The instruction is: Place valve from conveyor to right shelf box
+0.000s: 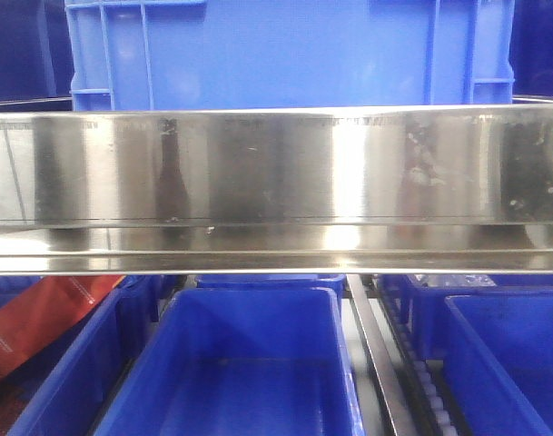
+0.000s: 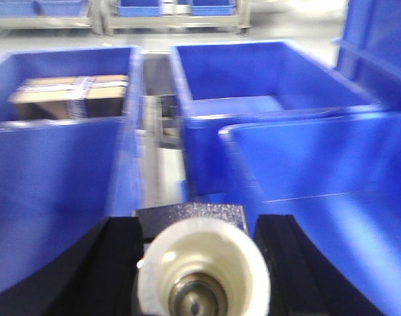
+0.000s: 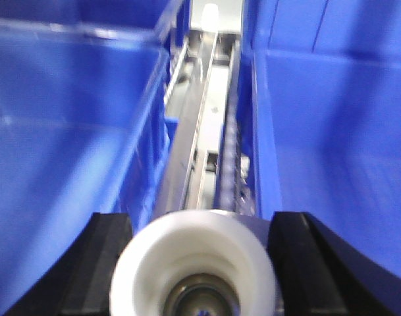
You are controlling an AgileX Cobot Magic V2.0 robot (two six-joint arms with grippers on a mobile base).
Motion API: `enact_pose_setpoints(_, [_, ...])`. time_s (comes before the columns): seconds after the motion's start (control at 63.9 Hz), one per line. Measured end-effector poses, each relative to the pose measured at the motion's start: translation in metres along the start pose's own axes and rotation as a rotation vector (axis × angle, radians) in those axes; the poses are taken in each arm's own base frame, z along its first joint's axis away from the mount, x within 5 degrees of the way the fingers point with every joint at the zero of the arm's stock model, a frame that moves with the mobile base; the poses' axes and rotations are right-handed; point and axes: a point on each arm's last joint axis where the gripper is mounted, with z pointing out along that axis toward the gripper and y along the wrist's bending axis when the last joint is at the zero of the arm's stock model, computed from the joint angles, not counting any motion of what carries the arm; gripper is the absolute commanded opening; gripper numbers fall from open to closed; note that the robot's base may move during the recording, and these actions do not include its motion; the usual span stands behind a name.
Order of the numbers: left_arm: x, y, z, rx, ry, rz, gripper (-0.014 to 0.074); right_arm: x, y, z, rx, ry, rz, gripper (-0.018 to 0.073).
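In the left wrist view a valve [image 2: 201,271] with a white cap facing the camera and a silvery body sits between the black fingers [image 2: 105,270]; my left gripper [image 2: 197,225] is shut on it, above blue boxes [image 2: 305,191]. The right wrist view shows a second valve [image 3: 195,263], white cap forward, held by my right gripper [image 3: 200,220], which is shut on it over the gap between two blue boxes [image 3: 62,151]. The right shelf's shiny steel rail [image 1: 276,173] fills the front view. The conveyor is out of view.
A large blue crate [image 1: 285,50] stands on top of the shelf. Blue boxes [image 1: 240,372] sit on the level below, split by a metal roller rail [image 1: 380,363]. A red packet [image 1: 35,322] lies at the left. One left box holds a cardboard piece [image 2: 72,92].
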Motion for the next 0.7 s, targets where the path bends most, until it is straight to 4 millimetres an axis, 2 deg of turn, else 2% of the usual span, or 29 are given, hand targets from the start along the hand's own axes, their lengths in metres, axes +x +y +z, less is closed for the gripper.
enact_pose_setpoints(0.203, [-0.003,-0.034,0.000,0.122,-0.043,0.052,-0.0111,-0.012,0.011,-0.001,-0.078,-0.130,0.046,-0.0151])
enact_pose_setpoints(0.407, [-0.008,-0.080,0.016,0.262,-0.062,0.088,-0.0111,-0.021,0.041,0.014,-0.183,-0.222,0.023,-0.0151])
enact_pose_setpoints(0.548, [0.003,-0.108,0.046,0.328,-0.007,0.104,-0.0111,-0.018,0.069,0.042,-0.266,-0.217,0.009,-0.0151])
enact_pose_setpoints(0.704, [0.031,-0.131,0.089,0.356,0.099,0.126,-0.0111,-0.006,0.090,0.089,-0.302,-0.149,0.001,-0.0151])
